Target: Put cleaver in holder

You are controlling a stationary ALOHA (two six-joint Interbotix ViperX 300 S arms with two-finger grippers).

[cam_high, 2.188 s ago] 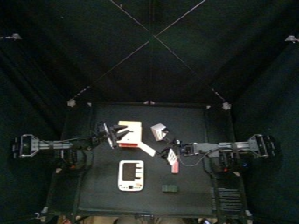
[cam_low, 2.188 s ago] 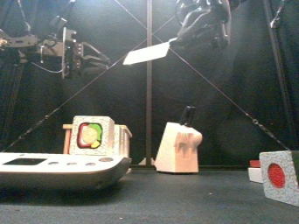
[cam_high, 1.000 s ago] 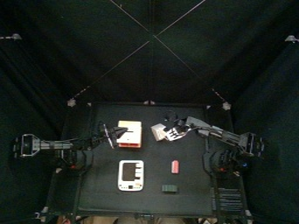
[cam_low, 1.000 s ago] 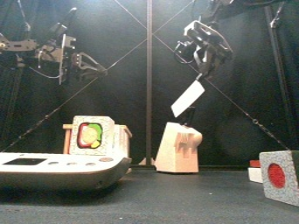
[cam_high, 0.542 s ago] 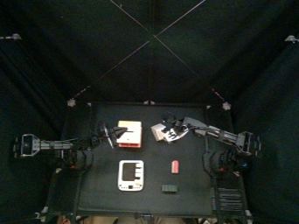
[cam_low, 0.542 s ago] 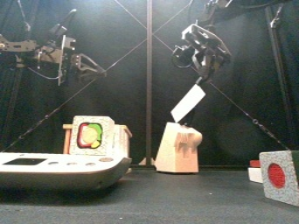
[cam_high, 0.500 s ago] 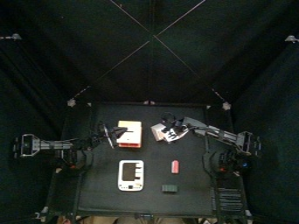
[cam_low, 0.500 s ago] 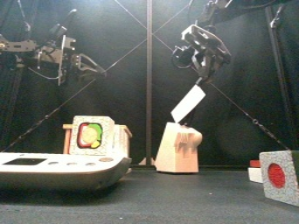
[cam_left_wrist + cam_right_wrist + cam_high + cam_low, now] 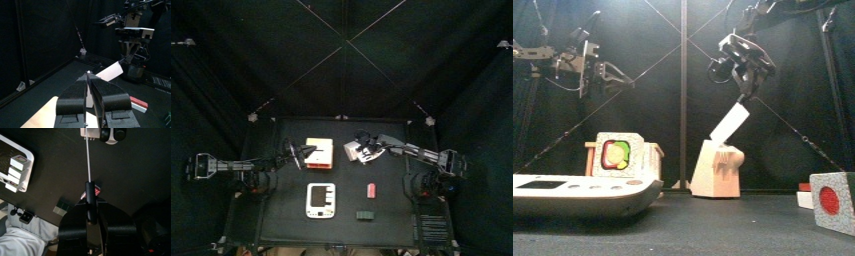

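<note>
Pale grey-white, the cleaver (image 9: 731, 122) is hanging blade-down from the right end effector (image 9: 748, 92), whose jaws are clamped together on its dark handle. In the front view the blade is tilting, its lower corner just above the top of the holder (image 9: 718, 168), with the end effector directly above; whether the edge is touching the block cannot be told. The right wrist view is looking straight down the thin blade (image 9: 89, 158) to the holder (image 9: 100, 132) past its tip, with the right end effector (image 9: 91, 210) gripping the handle. From above, the right end effector (image 9: 372, 143) is sitting over the holder (image 9: 361, 152) near the middle of the counter (image 9: 392, 205).

The left end effector (image 9: 599, 72) is hanging off to the other side, above a wooden block with a green and red picture (image 9: 616, 155). In the left wrist view its jaws (image 9: 89, 95) are empty, with a pale wooden piece (image 9: 100, 76) showing below them.

Below and nearer the front edge, a white device (image 9: 580, 192) is lying flat on the counter, and a white cube with a red dot (image 9: 831, 201) is standing at the right.
</note>
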